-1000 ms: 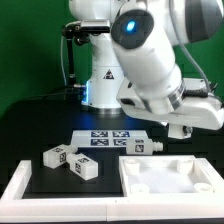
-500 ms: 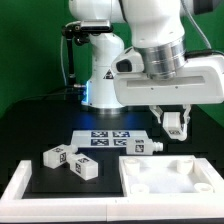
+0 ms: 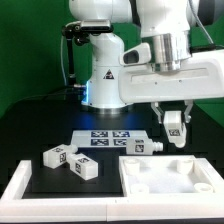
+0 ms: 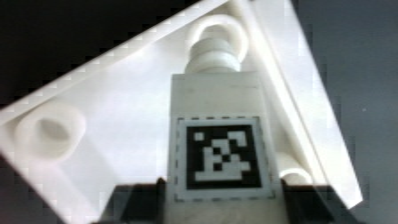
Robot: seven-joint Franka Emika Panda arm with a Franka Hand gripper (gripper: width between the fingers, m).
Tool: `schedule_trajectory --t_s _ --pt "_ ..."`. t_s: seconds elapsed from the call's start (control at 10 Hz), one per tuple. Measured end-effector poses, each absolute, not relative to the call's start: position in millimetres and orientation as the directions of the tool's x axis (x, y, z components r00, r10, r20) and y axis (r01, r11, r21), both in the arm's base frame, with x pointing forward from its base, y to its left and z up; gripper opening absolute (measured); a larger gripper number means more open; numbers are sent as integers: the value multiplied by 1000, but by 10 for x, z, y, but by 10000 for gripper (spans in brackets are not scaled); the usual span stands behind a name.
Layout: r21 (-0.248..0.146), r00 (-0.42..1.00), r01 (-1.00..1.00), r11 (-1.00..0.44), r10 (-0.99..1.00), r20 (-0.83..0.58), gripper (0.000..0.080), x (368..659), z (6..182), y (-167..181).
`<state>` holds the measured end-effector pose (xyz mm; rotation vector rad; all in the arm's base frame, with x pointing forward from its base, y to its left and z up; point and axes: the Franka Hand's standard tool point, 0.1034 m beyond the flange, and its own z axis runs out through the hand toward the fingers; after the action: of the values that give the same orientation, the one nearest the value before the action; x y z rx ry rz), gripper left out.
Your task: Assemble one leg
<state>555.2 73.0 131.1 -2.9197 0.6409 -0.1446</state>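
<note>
My gripper (image 3: 176,128) is shut on a white leg (image 3: 176,131) with a black marker tag, held tilted above the far right corner of the white tabletop (image 3: 170,176). In the wrist view the leg (image 4: 222,120) points with its threaded tip at a corner of the tabletop (image 4: 107,110), close to a round screw hole (image 4: 54,128). Three more white legs lie on the black table: two (image 3: 70,162) at the exterior view's left and one (image 3: 139,147) near the tabletop's far edge.
The marker board (image 3: 108,137) lies flat behind the tabletop. A white raised border (image 3: 18,185) runs along the front left of the work area. The robot's base (image 3: 100,80) stands at the back.
The arm has turned and moved up a little, bringing the held leg at a tilt above the tabletop's far right corner.
</note>
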Motion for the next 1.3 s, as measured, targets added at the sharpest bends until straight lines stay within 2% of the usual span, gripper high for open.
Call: schedule_trajectory --t_s 0.2,0.3,0.6,0.7,1.0,1.1,1.3 --pt "-150 917 -304 -941 -332 220 287 5882 1544 701" --pt "-169 894 -295 -940 -335 298 287 5971 1590 807" --pt "-218 845 -268 -939 -337 414 287 5898 1539 988" --pt "-191 862 -225 -955 -287 418 287 5923 1515 976" --pt "-86 884 -58 -995 -91 458 287 6280 1553 876" --pt "-77 887 -31 -997 -63 457 287 6267 1529 965" --pt "-86 887 -48 -995 -82 455 287 6265 1525 948"
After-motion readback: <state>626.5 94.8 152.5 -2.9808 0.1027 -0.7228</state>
